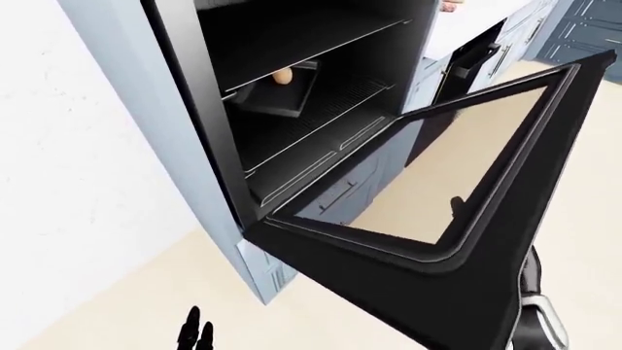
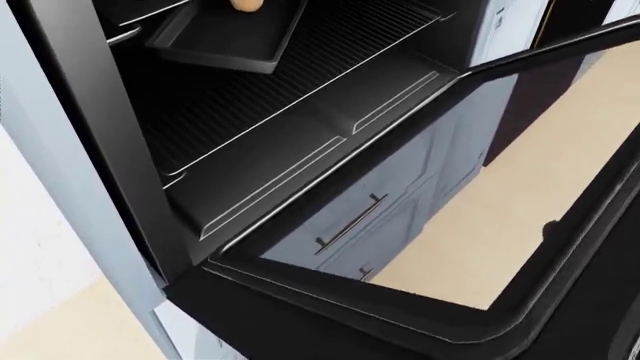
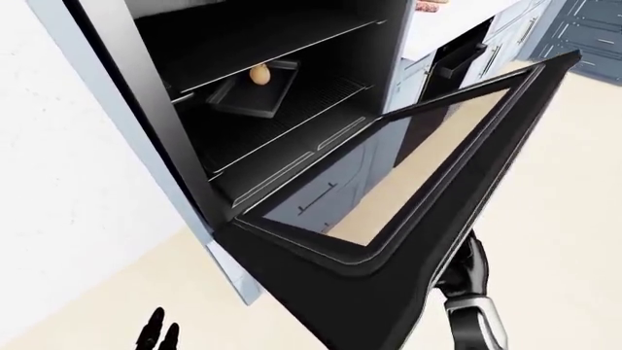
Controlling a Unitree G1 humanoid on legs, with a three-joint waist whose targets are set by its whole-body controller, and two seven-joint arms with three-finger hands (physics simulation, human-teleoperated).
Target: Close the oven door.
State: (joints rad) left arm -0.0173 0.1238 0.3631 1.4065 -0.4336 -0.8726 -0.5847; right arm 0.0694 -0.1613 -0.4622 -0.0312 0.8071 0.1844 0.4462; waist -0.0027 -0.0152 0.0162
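The black oven door (image 1: 491,240) with its glass pane (image 1: 457,168) stands half raised, tilted up on the right of the left-eye view. My right hand (image 3: 469,271) presses on the door's underside, and one finger shows through the glass (image 2: 548,229). The rest of that hand shows below the door frame. My left hand (image 1: 195,334) hangs low at the bottom left with its fingers spread, away from the oven. Inside the open oven cavity (image 1: 321,109), a dark tray (image 1: 282,95) holding a bun (image 1: 283,75) rests on the rack.
Blue-grey drawers with bar handles (image 2: 352,221) sit under the oven. A second dark appliance (image 1: 467,65) stands in the cabinet run at the upper right. A white wall (image 1: 78,182) is on the left, and beige floor (image 1: 593,219) spreads to the right.
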